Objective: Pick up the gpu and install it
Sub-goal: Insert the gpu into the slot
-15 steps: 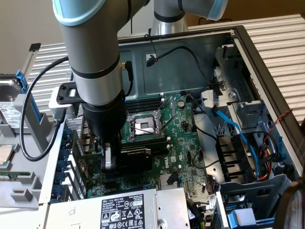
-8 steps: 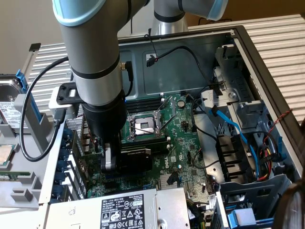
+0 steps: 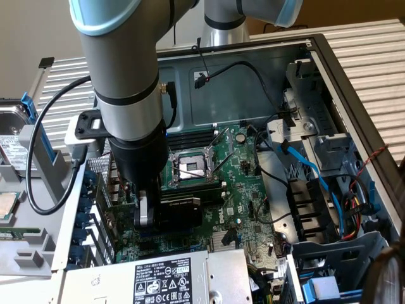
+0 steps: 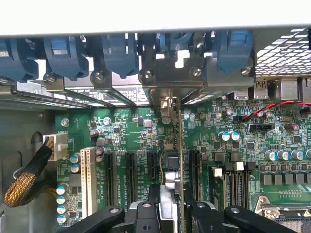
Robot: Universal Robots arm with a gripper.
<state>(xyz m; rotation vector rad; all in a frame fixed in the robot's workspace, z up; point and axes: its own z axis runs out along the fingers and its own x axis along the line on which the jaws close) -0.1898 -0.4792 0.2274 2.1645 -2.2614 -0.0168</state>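
Observation:
The gpu point(image 3: 180, 212) is a small card with a black heatsink block, held on edge low over the large green motherboard point(image 3: 243, 190) inside the open computer case. My gripper point(image 3: 149, 212) is shut on it, pointing straight down. In the wrist view the gpu point(image 4: 176, 145) appears edge-on between my fingers point(image 4: 146, 216), with my gripper point(image 4: 172, 216) clamped on its heatsink side. The card's metal bracket point(image 4: 170, 99) sits at the case's rear slot openings, and its lower edge runs along the black expansion slots point(image 4: 194, 170). Whether it is seated in a slot I cannot tell.
A grey power supply point(image 3: 158, 278) lies just in front of the gripper. The CPU socket point(image 3: 190, 166) is beside the card. Blue retention clips point(image 4: 116, 53) line the rear slots. Blue and black cables point(image 3: 310, 171) and drive bays crowd the exterior view's right. A hard drive point(image 3: 12, 142) lies outside the case.

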